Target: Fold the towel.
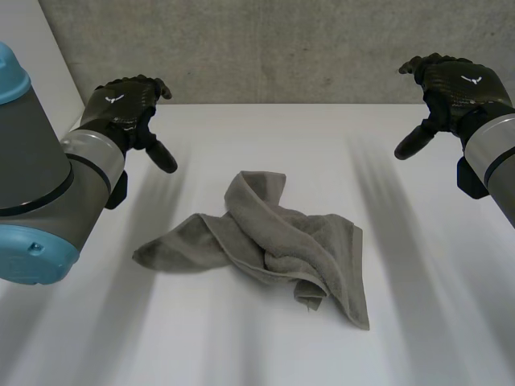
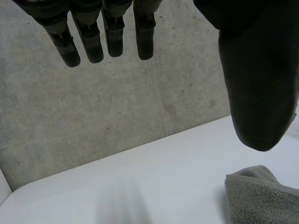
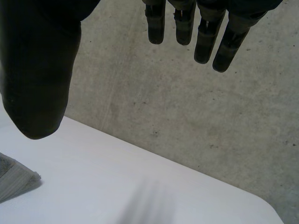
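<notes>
Backdrop: bare grey concrete wall [image 1: 282, 48] runs right behind the far edge of the table.
Surface: white table [image 1: 241, 346], smooth, carrying one cloth at its middle.
Left arm [image 1: 48, 177]: big grey joint with a light-blue cap, close to the camera, reaching toward the far side.
Right arm [image 1: 495, 153]: grey forearm coming in on the opposite side, also pointing to the far edge.
Towel [image 1: 265, 241]: grey terry, and it's a crumpled heap, not folded flat. It sits at the table's middle, between the two hands and nearer the camera than both. One flap trails toward the left-arm side, a wider flap spreads toward the right-arm side, and a bunched ridge rises between them.
Left hand [image 1: 129, 108]: up in the air near the far edge, well apart from the towel. Its wrist view shows the fingers [image 2: 88, 42] straight and spaced, the thumb [image 2: 257, 84] out wide, nothing held, nothing touched; a towel corner lies on the table off the thumb's tip.
Right hand [image 1: 451, 88]: mirror picture, hovering near the wall, fingers [image 3: 205, 37] extended and apart, thumb [image 3: 37, 79] splayed, empty, clear of the cloth.
</notes>
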Robot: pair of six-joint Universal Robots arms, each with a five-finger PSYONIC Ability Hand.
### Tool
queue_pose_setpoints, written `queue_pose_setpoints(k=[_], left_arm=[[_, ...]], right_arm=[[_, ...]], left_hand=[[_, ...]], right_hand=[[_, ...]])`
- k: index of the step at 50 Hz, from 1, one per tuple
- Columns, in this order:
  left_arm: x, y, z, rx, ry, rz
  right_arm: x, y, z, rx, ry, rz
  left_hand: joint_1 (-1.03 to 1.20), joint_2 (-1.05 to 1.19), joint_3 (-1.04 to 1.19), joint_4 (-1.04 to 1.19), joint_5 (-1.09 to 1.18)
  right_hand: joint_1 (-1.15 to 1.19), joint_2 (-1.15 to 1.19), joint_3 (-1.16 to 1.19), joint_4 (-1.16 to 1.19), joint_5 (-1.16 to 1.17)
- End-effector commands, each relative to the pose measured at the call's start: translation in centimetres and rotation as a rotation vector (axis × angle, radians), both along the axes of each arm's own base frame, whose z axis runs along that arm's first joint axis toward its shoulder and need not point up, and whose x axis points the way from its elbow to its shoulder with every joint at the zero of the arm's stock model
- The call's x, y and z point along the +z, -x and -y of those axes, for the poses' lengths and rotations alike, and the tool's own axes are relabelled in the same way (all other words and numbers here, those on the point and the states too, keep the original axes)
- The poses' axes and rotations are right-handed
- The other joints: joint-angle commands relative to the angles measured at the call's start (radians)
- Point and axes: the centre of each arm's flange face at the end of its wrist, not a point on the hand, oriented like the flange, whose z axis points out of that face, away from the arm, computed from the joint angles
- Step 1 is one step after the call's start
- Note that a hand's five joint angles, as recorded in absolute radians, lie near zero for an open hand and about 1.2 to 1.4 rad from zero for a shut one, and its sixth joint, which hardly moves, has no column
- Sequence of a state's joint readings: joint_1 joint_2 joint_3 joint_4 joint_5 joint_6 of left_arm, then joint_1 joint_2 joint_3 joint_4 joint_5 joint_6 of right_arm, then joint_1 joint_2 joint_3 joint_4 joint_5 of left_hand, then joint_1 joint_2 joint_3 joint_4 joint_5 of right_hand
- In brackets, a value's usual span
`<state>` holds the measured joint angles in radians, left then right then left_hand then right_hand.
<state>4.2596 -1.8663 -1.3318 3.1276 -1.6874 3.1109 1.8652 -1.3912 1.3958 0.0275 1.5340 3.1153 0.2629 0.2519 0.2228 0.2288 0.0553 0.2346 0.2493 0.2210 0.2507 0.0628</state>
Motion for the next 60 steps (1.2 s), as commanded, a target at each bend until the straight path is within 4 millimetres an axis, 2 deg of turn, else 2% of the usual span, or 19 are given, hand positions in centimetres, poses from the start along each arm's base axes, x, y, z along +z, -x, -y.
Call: queue_pose_setpoints(k=[1, 13, 18, 20, 21, 23, 24, 26, 29, 31, 32, 39, 44, 45, 46, 48, 49, 50, 60], left_arm=[[0.2, -0.1, 0.0, 0.002, 0.004, -0.003], [0.4, 0.0, 0.0, -0.004, 0.019, -0.010], [0.1, 1.0, 0.0, -0.097, 0.028, -0.004], [-1.4, 2.1, -0.2, -0.239, 0.009, 0.064], [-1.4, 2.1, -0.2, -0.240, 0.009, 0.064], [-3.5, 2.6, -0.7, -0.331, -0.021, 0.152], [-3.5, 2.6, -0.7, -0.331, -0.021, 0.153], [-4.9, 2.5, -1.2, -0.361, -0.037, 0.221], [-5.8, 2.5, -1.7, -0.371, -0.052, 0.256], [-7.4, 2.3, -2.4, -0.390, -0.088, 0.298], [-7.4, 2.3, -2.4, -0.390, -0.088, 0.298], [-11.3, 1.8, -4.0, -0.417, -0.209, 0.338], [-13.0, 2.3, -4.7, -0.442, -0.251, 0.355], [-13.2, 2.3, -4.7, -0.443, -0.257, 0.357], [-13.2, 2.3, -4.7, -0.443, -0.257, 0.357], [-13.3, 2.4, -4.6, -0.442, -0.252, 0.357], [-13.3, 2.4, -4.6, -0.442, -0.252, 0.357], [-13.3, 2.5, -4.6, -0.441, -0.243, 0.355], [-12.8, 2.7, -3.3, -0.369, -0.145, 0.325]], right_arm=[[-0.1, 0.0, 0.0, 0.000, -0.002, 0.000], [0.0, -0.6, -0.5, 0.051, -0.008, -0.021], [-1.1, -1.3, -2.5, 0.208, -0.098, -0.155], [-2.3, -1.4, -4.3, 0.304, -0.183, -0.260], [-2.3, -1.4, -4.3, 0.304, -0.184, -0.260], [-3.7, -1.3, -5.9, 0.362, -0.276, -0.308], [-3.7, -1.3, -5.9, 0.362, -0.276, -0.308], [-5.7, -1.2, -7.0, 0.378, -0.357, -0.292], [-7.0, -1.2, -7.5, 0.390, -0.384, -0.255], [-7.6, -1.3, -7.6, 0.400, -0.395, -0.229], [-7.6, -1.3, -7.6, 0.400, -0.395, -0.229], [-9.2, -1.7, -8.5, 0.455, -0.475, -0.127], [-10.2, -2.0, -8.4, 0.460, -0.480, -0.125], [-10.6, -2.2, -8.3, 0.464, -0.473, -0.125], [-10.6, -2.2, -8.3, 0.464, -0.473, -0.125], [-10.9, -2.5, -7.7, 0.461, -0.444, -0.107], [-10.9, -2.5, -7.7, 0.461, -0.444, -0.107], [-10.8, -2.5, -7.4, 0.457, -0.422, -0.096], [-8.5, -3.0, -4.3, 0.432, -0.274, -0.070]], left_hand=[[-0.070, -0.059, -0.048, -0.054, -0.037], [-0.067, -0.056, -0.048, -0.054, -0.034], [-0.043, -0.033, -0.048, -0.054, -0.010], [-0.041, -0.030, -0.048, -0.054, -0.008], [-0.041, -0.030, -0.048, -0.054, -0.008], [-0.038, -0.027, -0.048, -0.054, -0.005], [-0.038, -0.027, -0.048, -0.054, -0.005], [-0.038, -0.027, -0.048, -0.054, -0.005], [-0.035, -0.024, -0.048, -0.054, -0.002], [-0.029, -0.018, -0.048, -0.054, 0.004], [-0.029, -0.018, -0.048, -0.054, 0.004], [-0.011, 0.000, -0.048, -0.054, 0.022], [0.006, 0.017, -0.048, -0.054, 0.039], [0.018, 0.029, -0.048, -0.054, 0.051], [0.018, 0.029, -0.048, -0.054, 0.051], [0.036, 0.047, -0.048, -0.054, 0.069], [0.036, 0.047, -0.048, -0.054, 0.069], [0.065, 0.076, -0.048, -0.054, 0.098], [0.299, 0.310, -0.048, -0.054, 0.332]], right_hand=[[-0.060, -0.075, -0.046, -0.076, -0.063], [-0.060, -0.075, -0.046, -0.076, -0.063], [-0.060, -0.075, -0.046, -0.076, -0.063], [-0.060, -0.075, -0.046, -0.076, -0.063], [-0.060, -0.075, -0.046, -0.076, -0.063], [-0.060, -0.075, -0.046, -0.076, -0.063], [-0.060, -0.075, -0.046, -0.076, -0.063], [-0.060, -0.075, -0.046, -0.076, -0.063], [-0.060, -0.075, -0.046, -0.076, -0.063], [-0.060, -0.075, -0.046, -0.076, -0.063], [-0.060, -0.075, -0.046, -0.076, -0.063], [0.146, 0.132, -0.046, -0.076, 0.144], [0.314, 0.299, -0.046, -0.076, 0.311], [0.500, 0.486, -0.046, -0.076, 0.498], [0.502, 0.487, -0.046, -0.076, 0.499], [0.967, 0.952, -0.046, -0.076, 0.964], [0.969, 0.954, -0.046, -0.076, 0.966], [1.160, 1.145, -0.046, -0.076, 1.157], [1.162, 1.147, -0.046, -0.076, 1.159]])
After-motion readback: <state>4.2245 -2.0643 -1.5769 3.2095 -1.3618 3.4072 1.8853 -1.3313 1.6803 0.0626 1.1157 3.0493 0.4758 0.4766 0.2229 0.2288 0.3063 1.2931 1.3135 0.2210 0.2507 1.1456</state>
